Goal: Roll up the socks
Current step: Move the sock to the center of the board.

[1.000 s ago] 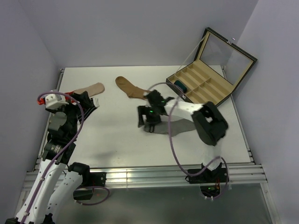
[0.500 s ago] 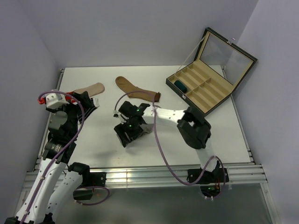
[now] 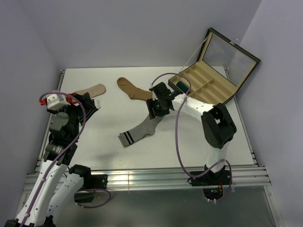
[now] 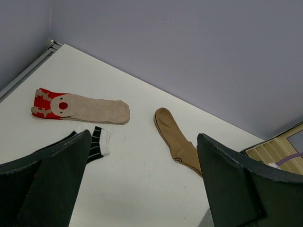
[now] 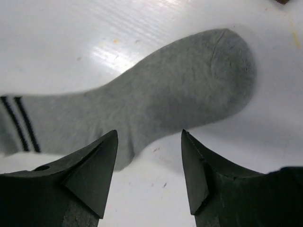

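Observation:
A grey sock with a black-striped cuff [image 3: 139, 129] lies flat on the table, cuff toward the near left. It fills the right wrist view [image 5: 165, 90]. My right gripper [image 3: 155, 112] is open and empty, just above the sock's toe end, its fingertips [image 5: 106, 146] astride the sock's near edge. A brown sock [image 3: 132, 89] lies behind it. My left gripper [image 4: 144, 142] is open and empty at the left. It looks over a beige red-cuffed sock [image 4: 80, 108], a black sock with white stripes [image 4: 97, 142] and the brown sock [image 4: 177, 142].
An open case [image 3: 208, 87] with beige compartments stands at the back right, lid up. A dark teal roll [image 3: 182, 85] sits in its leftmost compartment. The beige sock [image 3: 92, 90] lies at the back left beside my left arm.
My right gripper went to the near left with the grey sock, let it go, and came back to the toe end. The sock now lies stretched out. The left arm has not moved.

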Robot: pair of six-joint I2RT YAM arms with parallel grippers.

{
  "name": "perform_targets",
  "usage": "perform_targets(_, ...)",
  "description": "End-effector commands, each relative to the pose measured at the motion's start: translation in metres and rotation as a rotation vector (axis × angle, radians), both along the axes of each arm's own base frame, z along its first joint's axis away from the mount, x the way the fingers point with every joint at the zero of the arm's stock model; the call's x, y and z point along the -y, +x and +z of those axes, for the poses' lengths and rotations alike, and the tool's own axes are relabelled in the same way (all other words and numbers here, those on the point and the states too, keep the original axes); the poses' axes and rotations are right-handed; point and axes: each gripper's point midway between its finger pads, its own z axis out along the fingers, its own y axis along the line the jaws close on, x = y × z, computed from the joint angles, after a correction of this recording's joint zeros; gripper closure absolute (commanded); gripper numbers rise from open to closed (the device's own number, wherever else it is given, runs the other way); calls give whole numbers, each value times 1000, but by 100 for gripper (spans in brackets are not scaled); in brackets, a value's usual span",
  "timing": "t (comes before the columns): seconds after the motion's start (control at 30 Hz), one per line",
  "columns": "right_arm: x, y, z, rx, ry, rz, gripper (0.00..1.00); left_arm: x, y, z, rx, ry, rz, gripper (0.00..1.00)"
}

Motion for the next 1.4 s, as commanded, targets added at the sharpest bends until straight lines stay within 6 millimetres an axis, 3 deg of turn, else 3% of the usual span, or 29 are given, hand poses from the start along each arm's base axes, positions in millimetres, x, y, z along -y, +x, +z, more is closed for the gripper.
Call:
perform_targets(0.0, -11, 24, -15, 49, -9, -3, 38, -1, -1, 9, 18, -6, 4, 1)
perform_targets(0.17, -7, 44, -46, 18, -26, -44, 40, -2, -1, 8, 15, -6, 7, 1)
perform_targets(0.4, -1, 74, -65, 32, -162, 48, 39, -2, 0, 7, 10, -1, 11, 1)
perform_targets(0.43, -5, 89, -56, 70, -165, 67, 39, -2, 0, 6, 7, -1, 11, 1)
perform_targets(0.47, -4, 94, -65, 55, -179, 75, 38, -3, 0, 6, 5, 1, 13, 1)
perform_targets(0.5, -9, 107, -52, 76, -169, 91, 38, -3, 1, 5, 4, 2, 13, 1)
perform_targets(0.6, -5, 124, -61, 50, -173, 112, 37, -2, 1, 4, -1, 3, 13, 1)
perform_targets(0.63, -13, 140, -46, 87, -141, 134, 37, -2, 2, 5, -1, 3, 11, 1)
perform_targets(0.67, -10, 146, -59, 63, -154, 139, 37, -2, 2, 4, -1, 6, 11, 1)
perform_targets(0.7, -13, 157, -45, 93, -155, 151, 37, -2, 2, 3, -4, 7, 11, 1)
perform_targets(0.83, -9, 175, -46, 155, -186, 154, 36, -1, 4, 1, -10, 8, 8, 1)
perform_targets(0.87, -10, 178, -30, 188, -172, 155, 36, 0, 5, 0, -13, 8, 4, 1)
perform_targets(0.9, -9, 175, -29, 197, -167, 162, 36, 0, 6, 0, -14, 8, 4, 1)
perform_targets(0.93, -11, 174, -2, 244, -140, 162, 35, 1, 6, -1, -17, 8, 2, 1)
perform_targets(0.97, -14, 170, 8, 260, -116, 174, 35, 1, 6, -1, -16, 9, 1, 1)
perform_targets(1.0, -15, 160, 6, 268, -105, 183, 35, 1, 7, -2, -18, 8, 1, 1)
perform_targets(1.03, -16, 155, 40, 334, -74, 179, 35, 1, 7, -2, -18, 6, 1, 1)
perform_targets(1.07, -17, 149, 48, 357, -64, 181, 35, 1, 7, -2, -18, 6, 1, 1)
perform_targets(1.1, -23, 134, 41, 359, -53, 201, 35, 1, 7, -1, -17, 8, 2, 1)
perform_targets(1.13, -25, 126, 62, 398, -27, 202, 35, 1, 7, -2, -18, 8, 2, 1)
perform_targets(1.27, -39, 89, 59, 394, -21, 230, 36, 1, 7, -1, -15, 6, 2, 1)
perform_targets(1.37, -51, 68, 40, 365, -47, 245, 37, 2, 6, -1, -13, 4, -2, 1)
